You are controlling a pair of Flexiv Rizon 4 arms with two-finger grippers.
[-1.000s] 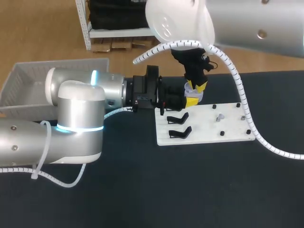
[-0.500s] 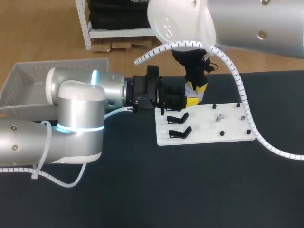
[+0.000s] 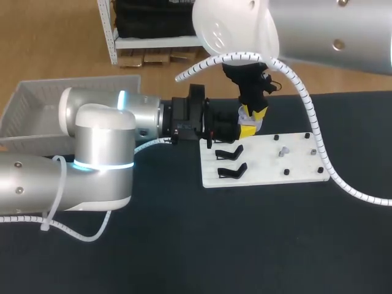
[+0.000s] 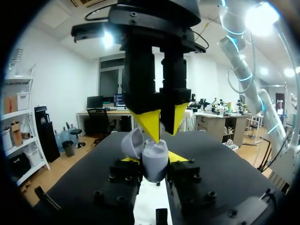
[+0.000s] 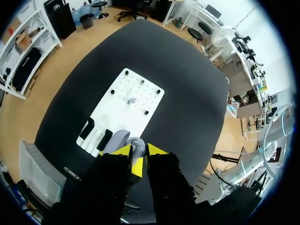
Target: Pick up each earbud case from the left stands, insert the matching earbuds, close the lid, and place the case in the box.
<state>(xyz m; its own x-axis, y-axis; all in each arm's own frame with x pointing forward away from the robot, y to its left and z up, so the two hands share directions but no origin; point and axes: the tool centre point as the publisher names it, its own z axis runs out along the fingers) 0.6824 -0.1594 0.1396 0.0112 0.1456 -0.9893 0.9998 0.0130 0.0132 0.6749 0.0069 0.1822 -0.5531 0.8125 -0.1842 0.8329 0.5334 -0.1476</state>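
Note:
My left gripper (image 3: 248,130) reaches in from the left over the white board's (image 3: 294,174) far left corner. It is shut on a grey earbud case (image 4: 154,164), held upright with its lid (image 4: 132,143) swung open. My right gripper (image 3: 252,115) hangs straight above it. In the left wrist view its yellow fingertips (image 4: 151,125) dip into the case's open mouth, pinched narrowly on a small pale earbud that I can barely see. In the right wrist view the case (image 5: 137,144) and its lid (image 5: 117,140) show just ahead of my right gripper (image 5: 139,157).
Two black stands (image 3: 229,151) (image 3: 233,171) on the board's left side stand bare. Loose earbuds lie mid-board (image 3: 283,150) and near its right edge (image 3: 313,151). A white box (image 3: 37,101) sits at the table's far left, behind my left arm.

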